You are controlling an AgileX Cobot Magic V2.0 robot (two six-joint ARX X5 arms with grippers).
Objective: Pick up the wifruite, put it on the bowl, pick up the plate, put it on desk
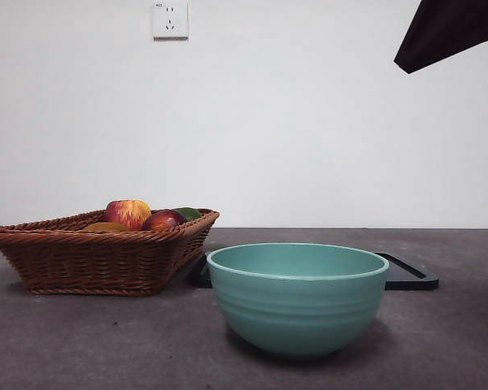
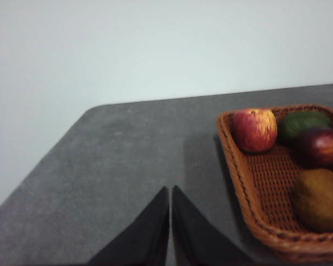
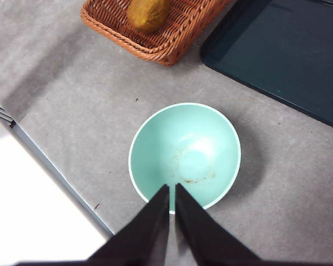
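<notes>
Nothing done yet: wifruite (image 2: 318,199) lay in basket (image 2: 266,219) w/ other fruit, bowl (image 1: 298,297) empty on surface (image 1: 81,341). Right gripper (image 3: 172,191) above bowl, left gripper (image 2: 170,194) beside basket, both fingers together.

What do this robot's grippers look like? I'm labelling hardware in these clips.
Each gripper shows two matte black jaws, wedge-shaped and tapering to narrow tips: the left gripper and the right gripper look alike. No cables, markings or coloured pads are visible. The front view shows only a plain black arm tip at a top corner.
</notes>
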